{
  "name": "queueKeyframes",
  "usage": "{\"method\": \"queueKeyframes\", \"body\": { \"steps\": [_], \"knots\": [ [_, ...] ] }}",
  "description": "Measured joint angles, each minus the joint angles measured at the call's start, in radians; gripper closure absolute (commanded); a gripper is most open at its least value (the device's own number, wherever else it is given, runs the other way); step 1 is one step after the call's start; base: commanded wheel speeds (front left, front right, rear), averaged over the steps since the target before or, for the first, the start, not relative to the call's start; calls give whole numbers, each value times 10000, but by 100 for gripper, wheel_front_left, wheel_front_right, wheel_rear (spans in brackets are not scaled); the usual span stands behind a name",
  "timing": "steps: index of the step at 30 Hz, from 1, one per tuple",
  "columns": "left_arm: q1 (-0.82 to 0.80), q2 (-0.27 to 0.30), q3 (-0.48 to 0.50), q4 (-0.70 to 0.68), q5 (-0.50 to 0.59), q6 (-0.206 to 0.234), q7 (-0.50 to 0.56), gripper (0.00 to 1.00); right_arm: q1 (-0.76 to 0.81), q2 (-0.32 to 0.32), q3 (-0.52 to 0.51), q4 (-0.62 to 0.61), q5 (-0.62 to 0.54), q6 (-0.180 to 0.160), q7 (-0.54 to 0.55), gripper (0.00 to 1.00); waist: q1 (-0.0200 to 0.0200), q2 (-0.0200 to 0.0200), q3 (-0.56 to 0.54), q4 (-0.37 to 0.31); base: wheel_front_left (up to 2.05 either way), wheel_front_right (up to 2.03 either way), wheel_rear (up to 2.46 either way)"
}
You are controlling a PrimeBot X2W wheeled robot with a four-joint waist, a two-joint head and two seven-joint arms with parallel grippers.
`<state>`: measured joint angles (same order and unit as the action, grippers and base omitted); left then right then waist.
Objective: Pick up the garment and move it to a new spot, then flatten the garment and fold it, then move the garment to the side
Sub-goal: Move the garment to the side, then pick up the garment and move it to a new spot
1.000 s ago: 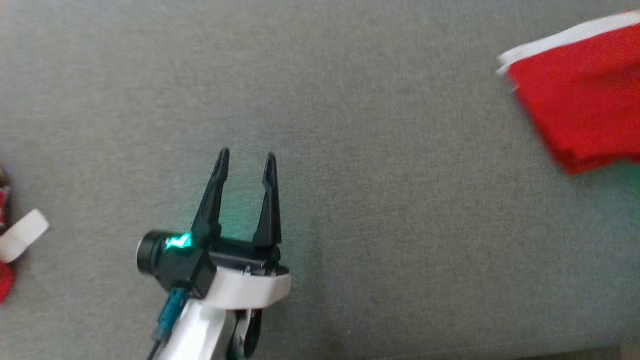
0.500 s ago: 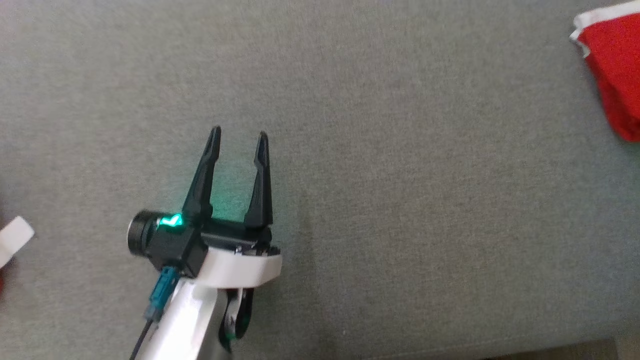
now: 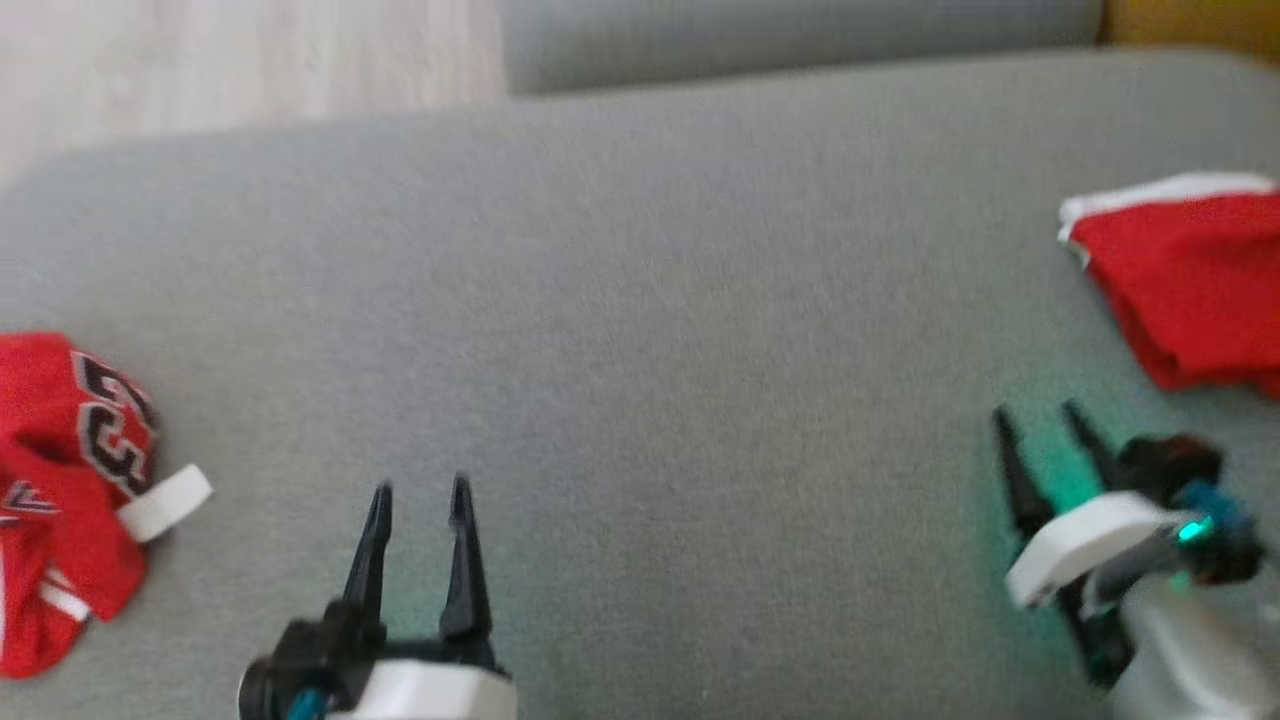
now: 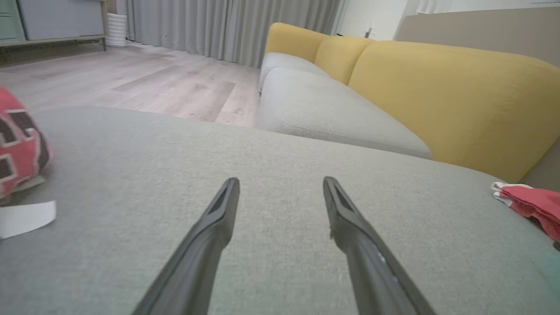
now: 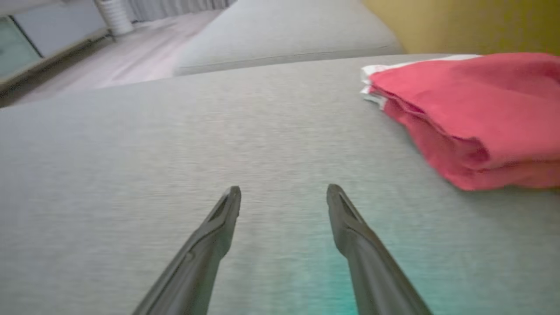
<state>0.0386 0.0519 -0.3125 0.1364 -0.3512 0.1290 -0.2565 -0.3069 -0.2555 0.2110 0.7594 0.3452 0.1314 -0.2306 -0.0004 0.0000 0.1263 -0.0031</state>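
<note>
**Head view.** Grey seat cushion (image 3: 650, 330) fills most of the frame, with pale floor (image 3: 240, 60) past its far left corner.
- The folded garment (image 3: 1190, 290), red with a white edge, lies at the right side of the cushion in flat stacked layers.
- The right pincer (image 3: 1035, 410) sits just near of it. It is clear of the cloth and released, with nothing between the fingers.
- The left pincer (image 3: 421, 487) is at the near edge, left of centre, also released and empty.
- A crumpled jersey (image 3: 60, 480), red with black-and-white numerals, is bunched at the left edge. A white strip (image 3: 165, 490) pokes out of it towards the right.

**Left wrist view.** We see both fingers spread over bare cushion. The jersey is at the left, the folded garment is at the far right edge, and a yellow backrest (image 4: 437, 87) stands beyond.

**Right wrist view.** The fingers are spread over bare cushion. The folded garment lies ahead and to the right, apart from the fingertips, with white trim showing at its far left corner.

**Progress (our judgement).**
- For the folded piece, the pick-up, flattening, folding and move to the side all look done. It rests tidy at the cushion's right and nothing holds it.
- We see nothing left to do on it.
- The jersey at the left is unfolded. We cannot tell whether it comes next.
</note>
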Motion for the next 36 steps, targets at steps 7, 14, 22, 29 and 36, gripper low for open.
{"method": "queueKeyframes", "body": {
  "steps": [7, 14, 22, 29, 36],
  "knots": [
    [1042, 8, 493, -6, 284, -127, 0, 0, 1738, 897, -709, -2349, -295, 0, -171, 0, 0, 0, -1362, 396, 0, 0, 0],
    [1889, 52, 890, -412, 999, -690, -2, 0, 4113, 1678, -1611, -4945, -1383, 0, -203, 0, 0, 1, -2176, 658, 0, 0, 0],
    [2193, 52, 1164, -462, 1367, -959, 0, 0, 5000, 1902, -1705, -5394, -2332, 0, -203, 0, 3, 0, -2369, 628, 0, 0, 0],
    [2194, 52, 1202, -460, 1411, -1022, 0, 0, 5007, 1975, -1753, -5402, -2429, 0, -203, 0, 4, 1, -2391, 558, 0, 0, 0],
    [2188, 52, 1193, -384, 1407, -966, 0, 0, 5032, 2040, -1916, -5402, -2499, 0, -203, 0, 4, 0, -2409, 638, 0, 0, 0]
  ]
}}
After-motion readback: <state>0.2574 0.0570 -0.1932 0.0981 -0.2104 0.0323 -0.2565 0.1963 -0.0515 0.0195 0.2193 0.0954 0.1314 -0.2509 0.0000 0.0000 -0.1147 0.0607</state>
